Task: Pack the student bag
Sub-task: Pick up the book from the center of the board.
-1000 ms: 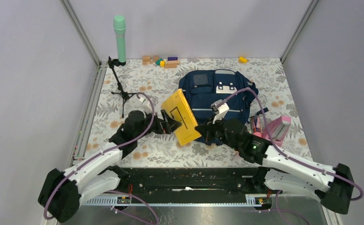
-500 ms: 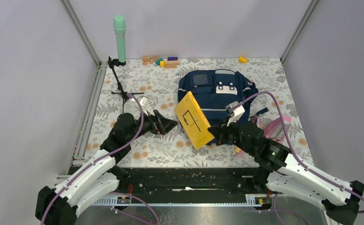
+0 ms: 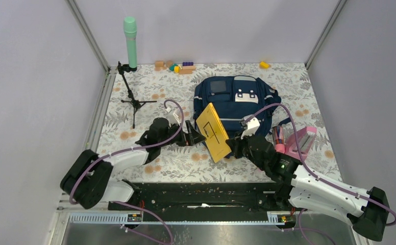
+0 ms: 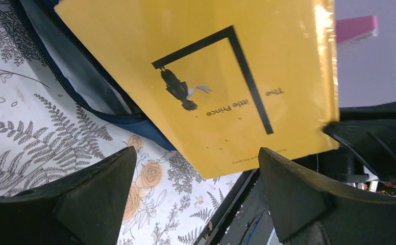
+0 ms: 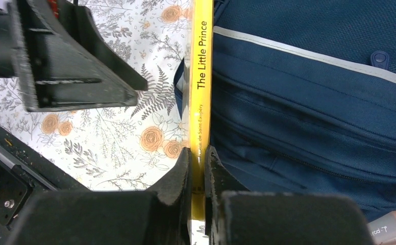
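The student bag (image 3: pixel 239 102) lies mid table (image 3: pixel 160 92), mouth open; the right jaws pinch a yellow book (image 3: pixel 214 133) by its spine at that mouth, seemingly not yet in; the left jaws stand spread, empty, beside it; a pink case (image 3: pixel 304 139) lies outside.

Yellow book (image 5: pixel 201 76), spine, right wrist view: title "The Little Prince" in black; below it, in smaller print, an author line ending "de Saint-Exupéry". Front cover, left wrist view: the same title, seen upside down; the fine print beneath is illegible.
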Controlling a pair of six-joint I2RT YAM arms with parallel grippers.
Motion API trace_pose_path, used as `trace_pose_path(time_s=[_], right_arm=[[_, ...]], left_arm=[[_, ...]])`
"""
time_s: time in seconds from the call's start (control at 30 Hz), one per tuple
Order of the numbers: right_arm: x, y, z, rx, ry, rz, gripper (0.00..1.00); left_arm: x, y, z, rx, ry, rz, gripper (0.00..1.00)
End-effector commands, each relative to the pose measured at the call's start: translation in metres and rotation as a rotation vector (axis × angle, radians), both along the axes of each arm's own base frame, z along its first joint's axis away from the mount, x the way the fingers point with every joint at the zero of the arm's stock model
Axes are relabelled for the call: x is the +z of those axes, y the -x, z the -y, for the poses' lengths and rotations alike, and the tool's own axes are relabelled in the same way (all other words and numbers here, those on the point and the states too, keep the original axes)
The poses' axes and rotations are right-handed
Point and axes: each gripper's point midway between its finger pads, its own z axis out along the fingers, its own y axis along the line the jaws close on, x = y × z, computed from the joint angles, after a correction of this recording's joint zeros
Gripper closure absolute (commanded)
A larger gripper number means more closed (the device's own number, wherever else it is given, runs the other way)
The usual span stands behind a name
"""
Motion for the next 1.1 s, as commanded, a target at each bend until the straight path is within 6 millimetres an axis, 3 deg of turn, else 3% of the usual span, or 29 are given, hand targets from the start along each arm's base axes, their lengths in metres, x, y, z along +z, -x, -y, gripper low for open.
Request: trace_pose_path(time_s=[0.0,0.27,0.6,0.83,1.07], right_arm=[[0.046,-0.018,-0.001,-0.077,-0.142,0.122,1.0],[0.037,-0.012,-0.011,-0.004,-0.106,0.098,1.0],[0.001,0.0,-0.031,0.08,-0.092,-0.032,1.0],[-0.029,0.0,-0.032,0.123,-0.112,-0.169,0.84],[-0.042,0.004,-0.04,0.214,-0.053,-0.219,0.65]], left_arm=[[0.027,-0.015,0.029,-0.061,0.111,0.083,0.11],[0.008,-0.023,0.051,-0.092,0.135,0.056,0.17],[-0.026,-0.021,0.064,-0.133,0.1,0.004,0.28],[-0.034,-0.018,0.066,-0.157,0.114,0.019,0.29],[-0.037,-0.016,0.067,-0.174,0.128,0.03,0.3]])
